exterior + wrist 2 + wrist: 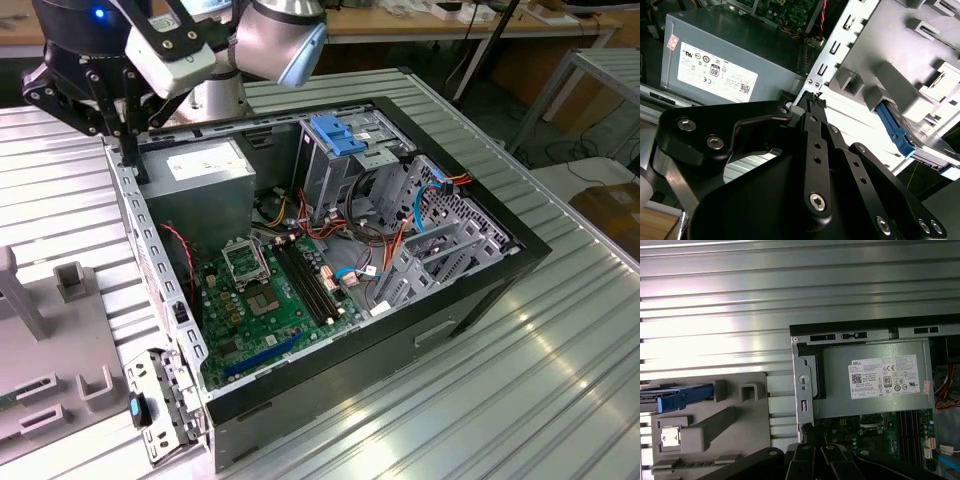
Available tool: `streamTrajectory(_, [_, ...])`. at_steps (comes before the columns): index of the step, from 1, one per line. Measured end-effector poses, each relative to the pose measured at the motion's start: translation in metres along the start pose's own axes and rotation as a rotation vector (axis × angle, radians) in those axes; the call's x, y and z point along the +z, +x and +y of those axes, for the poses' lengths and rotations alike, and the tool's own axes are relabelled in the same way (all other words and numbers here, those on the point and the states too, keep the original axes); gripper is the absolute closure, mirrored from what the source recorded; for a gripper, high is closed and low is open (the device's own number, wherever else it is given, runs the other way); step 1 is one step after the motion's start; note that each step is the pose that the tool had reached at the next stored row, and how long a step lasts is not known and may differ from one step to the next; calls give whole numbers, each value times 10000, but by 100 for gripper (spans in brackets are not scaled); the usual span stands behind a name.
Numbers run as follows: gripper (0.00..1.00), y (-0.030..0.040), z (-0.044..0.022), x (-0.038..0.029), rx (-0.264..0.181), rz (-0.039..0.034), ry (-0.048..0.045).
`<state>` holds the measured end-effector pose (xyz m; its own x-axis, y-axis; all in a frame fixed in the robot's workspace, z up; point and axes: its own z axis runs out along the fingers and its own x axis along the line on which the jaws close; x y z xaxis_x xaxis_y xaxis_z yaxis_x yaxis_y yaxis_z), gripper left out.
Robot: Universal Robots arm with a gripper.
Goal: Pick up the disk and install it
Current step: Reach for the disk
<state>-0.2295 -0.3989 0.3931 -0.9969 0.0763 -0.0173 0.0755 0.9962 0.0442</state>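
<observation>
Ribbed silver metal forms the table point(570, 340), with a wooden workbench point(420, 22) behind it. An open black computer case point(480, 290) lies on its side across the middle of the table. Inside the case sit a green motherboard point(270, 300), a grey power supply point(195, 170) in the corner nearest the arm, and a tall grey drive cage point(325, 185) with a light-blue top.

A grey plastic fixture point(755, 440) rests on the table just beside the case, on the exterior view's left. The disk point(677, 396) stands on edge in that fixture, at the fixture's edge away from the case. Its blue carrier and tab show in both wrist views, and nothing grips it.

The gripper point(811, 99) hangs over the case's perforated metal rear wall point(805, 385), between the power supply and the fixture. Its 2 black jaws are closed tip against tip, holding nothing. Whether the tips touch the wall cannot be told. The disk is well apart from them.
</observation>
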Motion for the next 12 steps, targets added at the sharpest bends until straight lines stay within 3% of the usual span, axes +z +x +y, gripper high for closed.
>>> streamTrajectory(6, [89, 161, -10, -2, 1, 4, -14])
streamTrajectory(8, [89, 279, -18, -5, -1, 13, -31])
streamTrajectory(12, [89, 406, -27, -7, 2, 27, -55])
